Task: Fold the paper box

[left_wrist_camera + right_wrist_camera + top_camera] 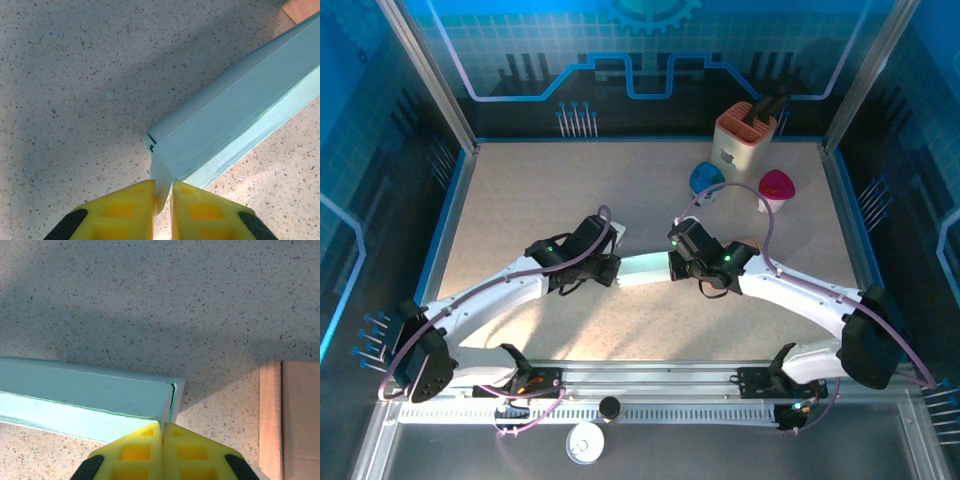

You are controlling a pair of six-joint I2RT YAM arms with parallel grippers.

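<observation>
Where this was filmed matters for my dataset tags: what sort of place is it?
Probably a robot lab or demo cell: blue circuit-print walls on metal frame posts enclose the speckled table, and the left arm and right arm, bolted to a rail, share a paper box.

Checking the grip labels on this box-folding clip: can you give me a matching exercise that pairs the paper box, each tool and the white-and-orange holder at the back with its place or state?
Things:
1. paper box
2. left tool
3. right tool
4. white-and-orange holder

Places or states:
A. standing upright at the far side
B. pale teal, lying between the two tools
C. fingers pressed together at the box's end corner
D. thin box flap caught between its fingers

Pairs: 1-B, 2-D, 3-C, 4-A
</observation>
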